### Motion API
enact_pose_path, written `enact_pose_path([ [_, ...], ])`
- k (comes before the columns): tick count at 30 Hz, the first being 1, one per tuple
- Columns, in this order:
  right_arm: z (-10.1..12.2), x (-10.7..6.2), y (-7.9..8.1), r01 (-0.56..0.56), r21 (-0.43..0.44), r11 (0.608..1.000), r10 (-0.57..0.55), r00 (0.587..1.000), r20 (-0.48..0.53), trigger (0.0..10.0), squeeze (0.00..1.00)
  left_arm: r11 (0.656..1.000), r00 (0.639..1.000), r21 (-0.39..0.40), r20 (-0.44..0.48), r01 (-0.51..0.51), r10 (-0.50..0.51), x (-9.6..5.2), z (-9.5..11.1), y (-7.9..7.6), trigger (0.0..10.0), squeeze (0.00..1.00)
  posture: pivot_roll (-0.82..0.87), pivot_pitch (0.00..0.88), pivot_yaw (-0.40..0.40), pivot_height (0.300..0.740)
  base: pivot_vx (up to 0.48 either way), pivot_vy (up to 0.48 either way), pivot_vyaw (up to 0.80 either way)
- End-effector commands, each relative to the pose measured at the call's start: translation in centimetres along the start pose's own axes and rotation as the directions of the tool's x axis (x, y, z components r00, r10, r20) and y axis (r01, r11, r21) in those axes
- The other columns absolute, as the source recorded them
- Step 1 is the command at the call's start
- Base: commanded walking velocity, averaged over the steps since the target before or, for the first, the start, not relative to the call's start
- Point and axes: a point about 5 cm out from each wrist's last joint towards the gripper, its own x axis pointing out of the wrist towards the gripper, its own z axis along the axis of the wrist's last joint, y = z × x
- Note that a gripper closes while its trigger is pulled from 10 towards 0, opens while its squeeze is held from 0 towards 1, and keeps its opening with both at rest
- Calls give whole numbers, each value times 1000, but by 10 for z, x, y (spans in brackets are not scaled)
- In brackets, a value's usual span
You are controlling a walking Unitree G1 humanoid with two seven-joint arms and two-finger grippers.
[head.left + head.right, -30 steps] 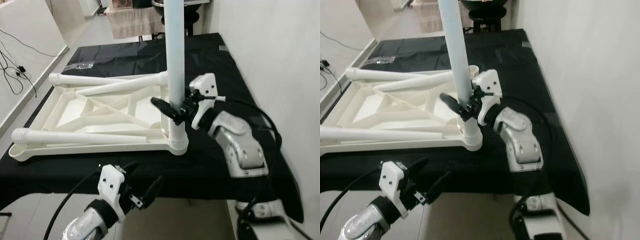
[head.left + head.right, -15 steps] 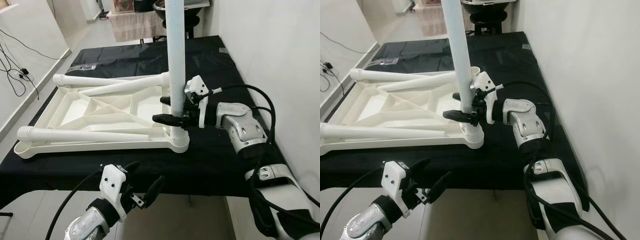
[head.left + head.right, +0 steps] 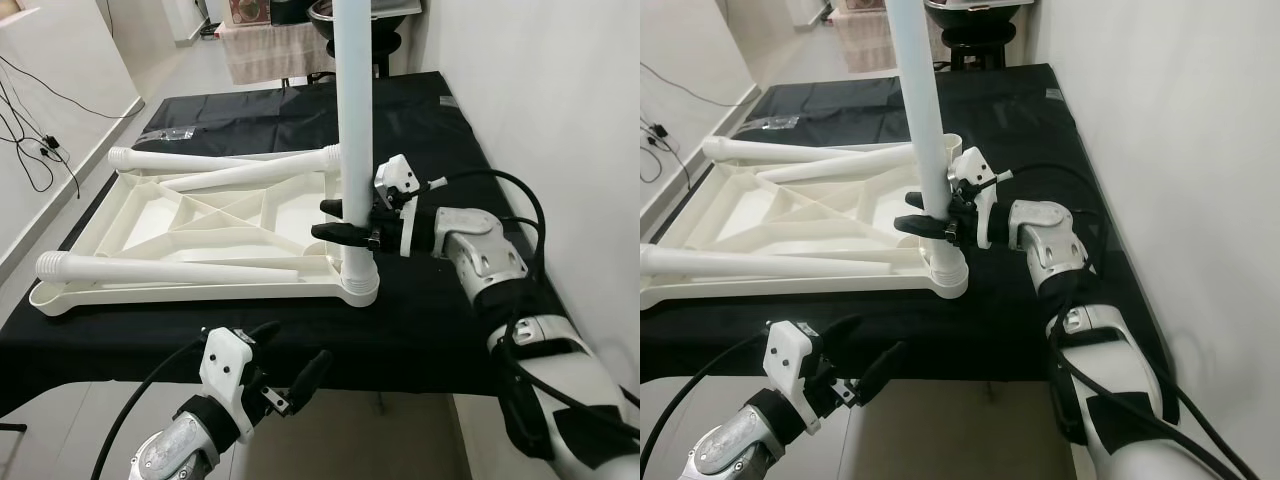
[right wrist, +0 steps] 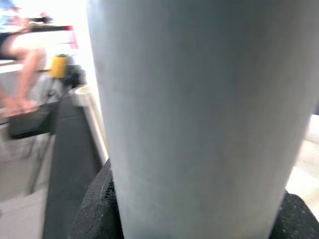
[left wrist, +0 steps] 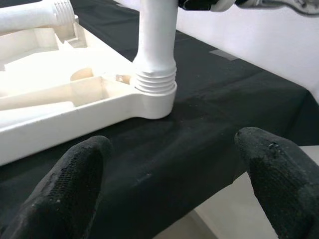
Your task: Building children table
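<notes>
Gripping the upright leg [image 3: 354, 120] just above its socket, the right gripper [image 3: 343, 220] has both fingers clamped round it; leg stands at the upturned tabletop's [image 3: 200, 225] 4 o'clock corner; left gripper [image 3: 290, 365] hovers at 6 o'clock, fingers spread, empty.

Approach from our right is blocked: right gripper [image 3: 340, 220] has its fingers round the upright leg [image 3: 353, 120], w/ wall close behind. Loose legs [image 3: 170, 270] lie across the upturned tabletop [image 3: 215, 235]. Bare black surface [image 3: 420, 330] at the near edge, where left gripper [image 3: 290, 365] hangs spread.
</notes>
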Motion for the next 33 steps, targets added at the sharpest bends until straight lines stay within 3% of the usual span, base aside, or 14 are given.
enact_pose_path([
  [1, -28, 2, 2, 413, -52, 909, -417, 900, -130, 0, 0, 1000, 1000, 0, -19, -3, 3, -4, -5, 1, 10000, 0, 16, 91, 33, 740, 0, 0, 0],
  [3, -28, 2, 2, 413, -52, 909, -417, 900, -130, 0, 0, 1000, 1000, 0, -19, -3, 3, -4, -5, 1, 10000, 0, 16, 91, 33, 740, 0, 0, 0],
  [4, -39, 7, 35, 503, 2, 865, -496, 854, -158, 0, 0, 1000, 1000, -2, -22, -7, 7, -5, -5, 2, 10000, 0, 9, 105, 53, 740, 0, 0, 0],
  [5, -39, 7, 35, 503, 2, 865, -496, 854, -158, 0, 0, 1000, 1000, -2, -22, -7, 7, -5, -5, 2, 10000, 0, 9, 105, 53, 740, 0, 0, 0],
  [6, -42, 11, 58, 574, 48, 818, -562, 814, -147, 0, 0, 1000, 1000, -3, -23, -8, 8, -4, -5, 2, 10000, 0, -1, 86, 54, 740, 0, 0, 0],
  [8, -41, 13, 71, 599, 90, 796, -587, 799, -133, 0, 0, 1000, 1000, -5, -23, -8, 8, -3, -6, 3, 10000, 0, 4, 90, 49, 740, 0, 0, 0],
  [14, -34, 24, 67, 579, 86, 811, -573, 815, -85, 0, 0, 1000, 1000, -6, -19, -4, 4, 0, -6, 2, 10000, 0, -5, 81, 43, 740, 0, 0, 0],
  [16, -32, 25, 66, 597, 69, 799, -590, 801, -102, 10000, 0, 1000, 1000, -4, -17, -7, 7, 0, -6, 3, 10000, 0, 2, 79, 36, 740, 0, 0, 0],
  [17, -28, 28, 69, 576, 81, 814, -569, 817, -96, 10000, 1000, 1000, 1000, -1, -15, -11, 11, 1, -6, 3, 10000, 0, 2, 78, 36, 740, 0, 0, 0],
  [23, 0, 32, 64, 448, 207, 870, -467, 883, 51, 10000, 1000, 1000, 1000, 3, -12, -15, 15, 1, -6, 4, 10000, 0, 0, 76, 36, 740, 0, 0, 0],
  [24, 14, 33, 66, 361, 228, 904, -394, 911, 118, 10000, 365, 1000, 1000, 4, -11, -15, 15, 1, -6, 4, 10000, 0, 0, 76, 36, 740, 0, 0, 0],
  [25, 34, 30, 63, 248, 233, 940, -297, 932, 207, 10000, 0, 1000, 1000, 5, -10, -16, 16, 2, -6, 5, 10000, 0, -5, 77, 36, 740, 0, 0, 0],
  [28, 46, 26, 56, 166, 175, 971, -206, 946, 248, 10000, 0, 1000, 1000, 4, -9, -16, 16, 2, -6, 5, 10000, 0, -4, 75, 36, 740, 0, 0, 0],
  [33, 44, 22, 50, -27, 35, 999, 21, 985, 168, 10000, 0, 1000, 1000, 6, -7, -16, 16, 3, -6, 5, 10000, 0, -6, 76, 37, 740, 0, 0, 0],
])
